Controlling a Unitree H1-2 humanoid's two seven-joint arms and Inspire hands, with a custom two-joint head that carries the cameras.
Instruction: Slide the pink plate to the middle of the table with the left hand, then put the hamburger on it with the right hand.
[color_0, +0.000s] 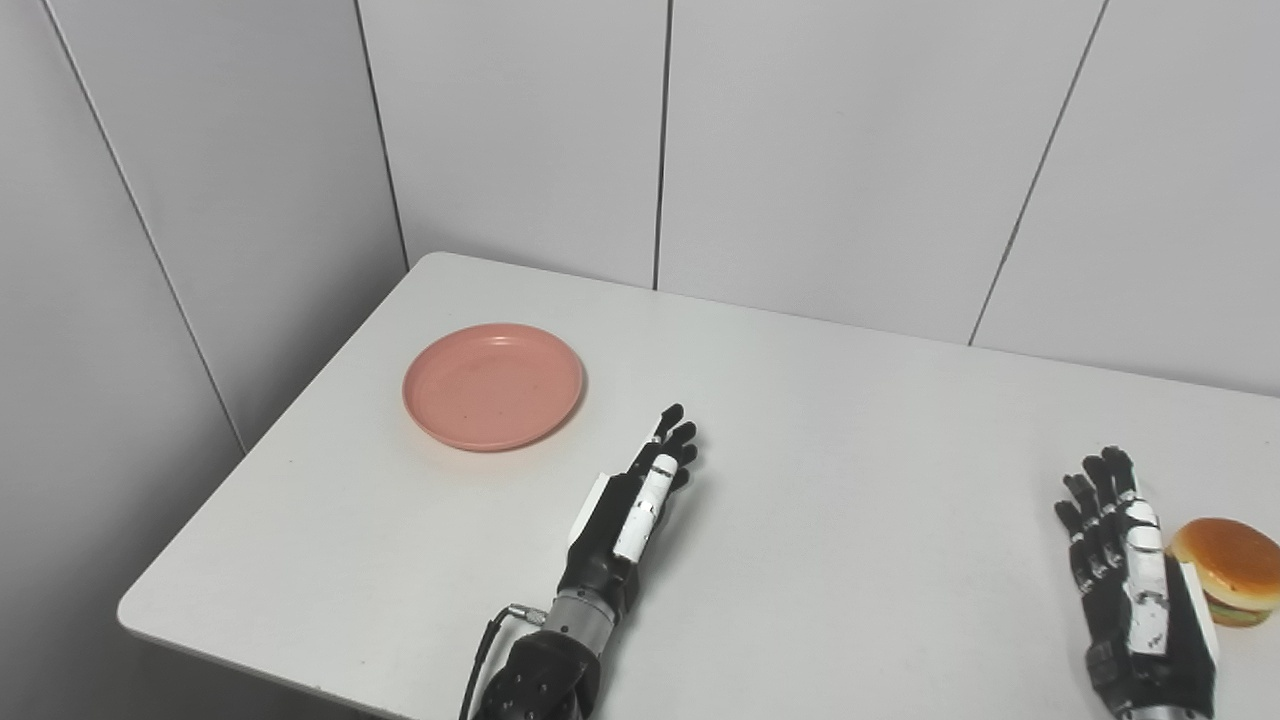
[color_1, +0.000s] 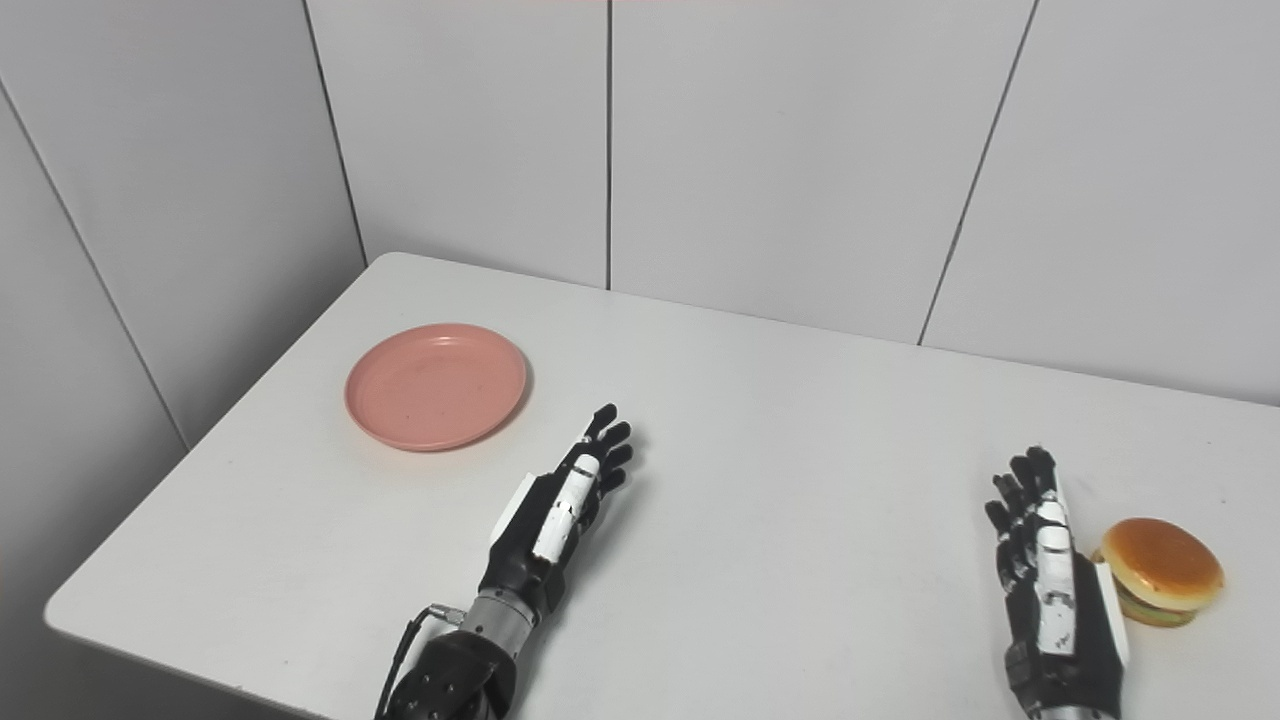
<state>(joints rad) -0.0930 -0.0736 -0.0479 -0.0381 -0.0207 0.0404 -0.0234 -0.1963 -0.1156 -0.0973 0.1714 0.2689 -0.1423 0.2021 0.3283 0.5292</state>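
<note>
The pink plate (color_0: 492, 385) lies flat and empty on the left part of the white table (color_0: 820, 430). My left hand (color_0: 640, 495) rests low over the table to the plate's right and nearer me, fingers stretched out, open, a clear gap from the rim. The hamburger (color_1: 1160, 570), a tan bun with green and brown layers, sits near the table's right front. My right hand (color_1: 1045, 575) stands edge-on just left of the hamburger, fingers straight and open, holding nothing; whether it touches the bun I cannot tell.
Grey wall panels (color_0: 800, 150) rise behind and to the left of the table. The table's left front corner (color_0: 135, 610) is rounded, and its front edge runs close to my left forearm (color_0: 545, 670).
</note>
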